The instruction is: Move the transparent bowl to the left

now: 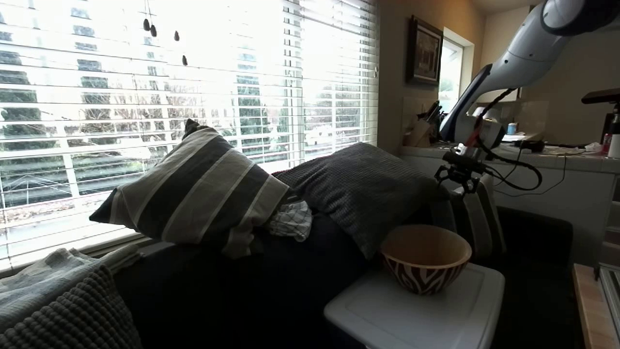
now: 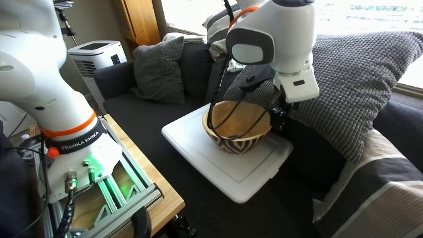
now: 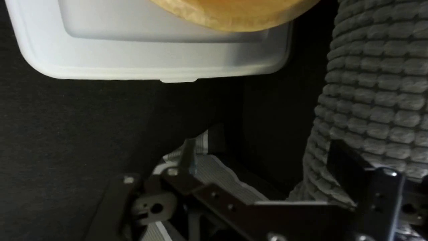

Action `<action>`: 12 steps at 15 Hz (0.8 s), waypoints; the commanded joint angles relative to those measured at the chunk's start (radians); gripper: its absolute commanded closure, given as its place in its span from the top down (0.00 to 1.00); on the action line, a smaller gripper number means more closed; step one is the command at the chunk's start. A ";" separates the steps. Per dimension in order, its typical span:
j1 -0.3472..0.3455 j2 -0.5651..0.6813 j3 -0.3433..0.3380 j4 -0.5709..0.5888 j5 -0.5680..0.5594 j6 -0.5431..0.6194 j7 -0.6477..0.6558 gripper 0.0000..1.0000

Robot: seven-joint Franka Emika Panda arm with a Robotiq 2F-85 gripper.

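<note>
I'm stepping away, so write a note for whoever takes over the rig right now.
Gripper: open, holding nothing, clear of the bowl in the wrist view.
Bowl: patterned, not transparent; upright on the white lid.
Done: bowl not gripped; whether any of the move is finished can't be told.
Left: probably grip the bowl, move it left, let go.

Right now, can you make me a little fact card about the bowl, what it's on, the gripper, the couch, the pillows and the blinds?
Bowl: tan, dark pattern outside, upright
Sitting on: white lid
Gripper: open, holding nothing, apart from the bowl
Couch: dark
Soft things: striped pillow and bumpy gray pillow, among others
Blinds: white slats, bright light coming through
</note>
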 commanded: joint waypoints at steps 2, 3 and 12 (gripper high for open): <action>-0.016 0.056 0.002 0.024 -0.018 0.023 0.033 1.00; -0.017 0.081 -0.002 0.035 -0.023 0.034 0.046 1.00; -0.031 0.194 -0.011 0.126 -0.054 0.010 0.072 1.00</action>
